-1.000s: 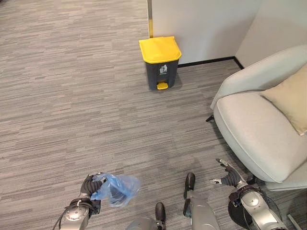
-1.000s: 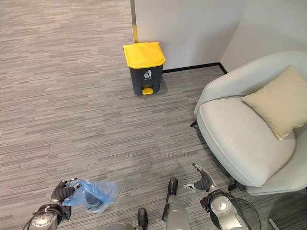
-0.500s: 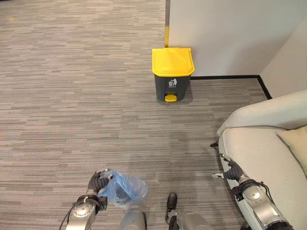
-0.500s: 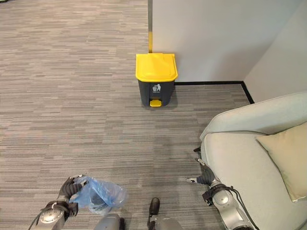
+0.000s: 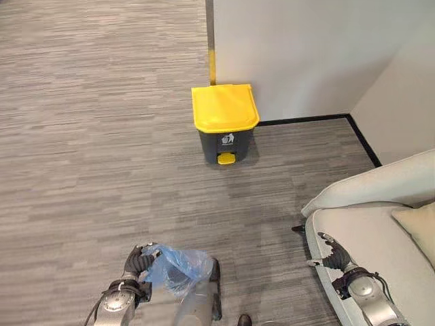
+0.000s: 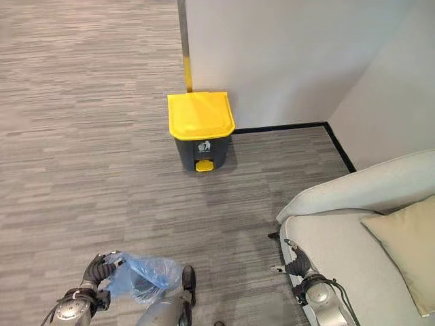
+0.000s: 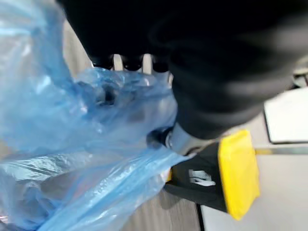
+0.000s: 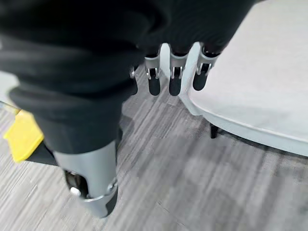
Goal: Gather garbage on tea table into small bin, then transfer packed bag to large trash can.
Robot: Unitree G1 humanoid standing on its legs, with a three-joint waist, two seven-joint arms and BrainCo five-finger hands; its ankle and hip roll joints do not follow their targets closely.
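Blue plastic bag [image 5: 178,269], crumpled and translucent with something dark inside it, hangs from the left hand [image 5: 137,260] low at the left of the head views, above the grey striped carpet [image 5: 102,156]. The left hand's fingers are curled round the gathered top of the bag, and the wrist view shows the film bunched against the fingers [image 7: 129,63] (the dark contents cannot be made out). The large trash can [image 5: 225,123], dark grey with a closed yellow lid and a yellow pedal, stands on the carpet against the white wall [image 5: 306,54], well apart from the bag and ahead of it. The right hand [image 5: 334,256] shows low at the right, holding nothing, its fingers [image 8: 174,79] spread open, just over the edge of a light grey armchair [image 5: 380,224]. A beige cushion [image 6: 408,248] lies on the armchair's seat.
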